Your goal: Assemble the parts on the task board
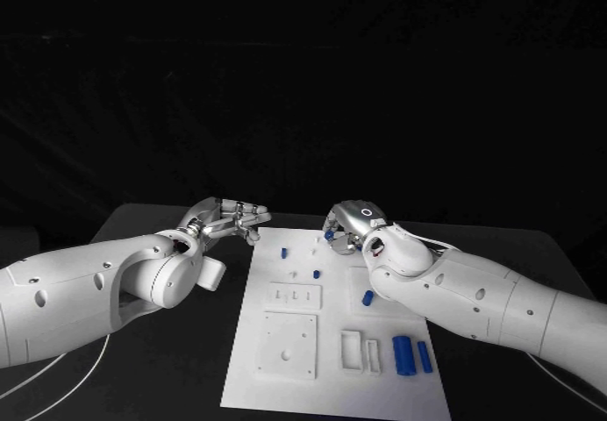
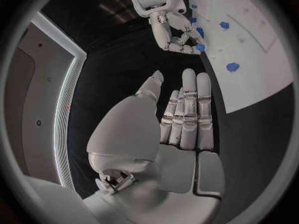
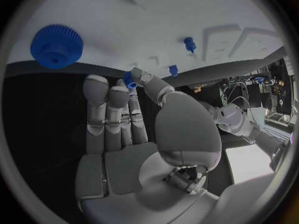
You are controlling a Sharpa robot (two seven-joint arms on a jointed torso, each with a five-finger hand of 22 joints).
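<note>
The white task board (image 1: 332, 386) lies in the middle of the black table. At the board's far edge my right hand (image 1: 353, 225) pinches a small blue part (image 1: 329, 235) between thumb and fingertips; the right wrist view shows that part (image 3: 129, 79) at the fingertips, and the left wrist view shows it too (image 2: 200, 47). My left hand (image 1: 232, 219) hovers over the table just left of the board's far corner, fingers straight and holding nothing (image 2: 184, 114). Loose blue parts lie on the board: one small (image 1: 286, 253), another mid-board (image 1: 368, 298), two cylinders (image 1: 403, 354) near the right front.
A blue gear (image 3: 56, 44) lies on the board close to my right hand, with two small blue pieces (image 3: 189, 44) farther along. A square white plate (image 1: 289, 345) and slotted recesses (image 1: 360, 351) take up the board's near part. Black table surrounds the board.
</note>
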